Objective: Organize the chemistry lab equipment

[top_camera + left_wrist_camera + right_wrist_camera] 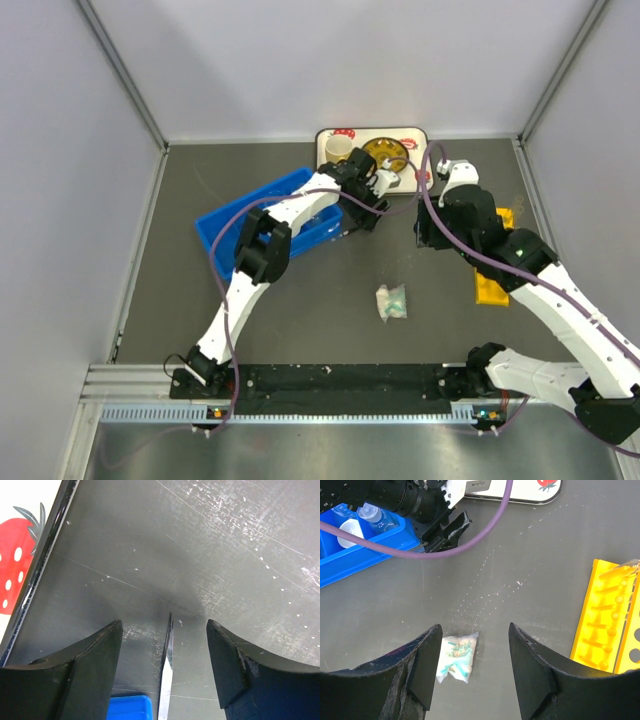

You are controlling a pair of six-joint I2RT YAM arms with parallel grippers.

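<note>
Lying flat on the bench (300,330) left of the rack (490,285), the bag (391,301) is looking light, soft and slippery, so pinching its bunched middle is seeming wisest. Its long axis is running roughly parallel to the rack. Right gripper (475,627) and left gripper (165,625) are both standing spread.

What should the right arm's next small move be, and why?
Probably shift the right gripper sideways and down over the small plastic bag. Its jaws are open, and the bag lies loose on the table, left of centre in the right wrist view rather than between them.
</note>
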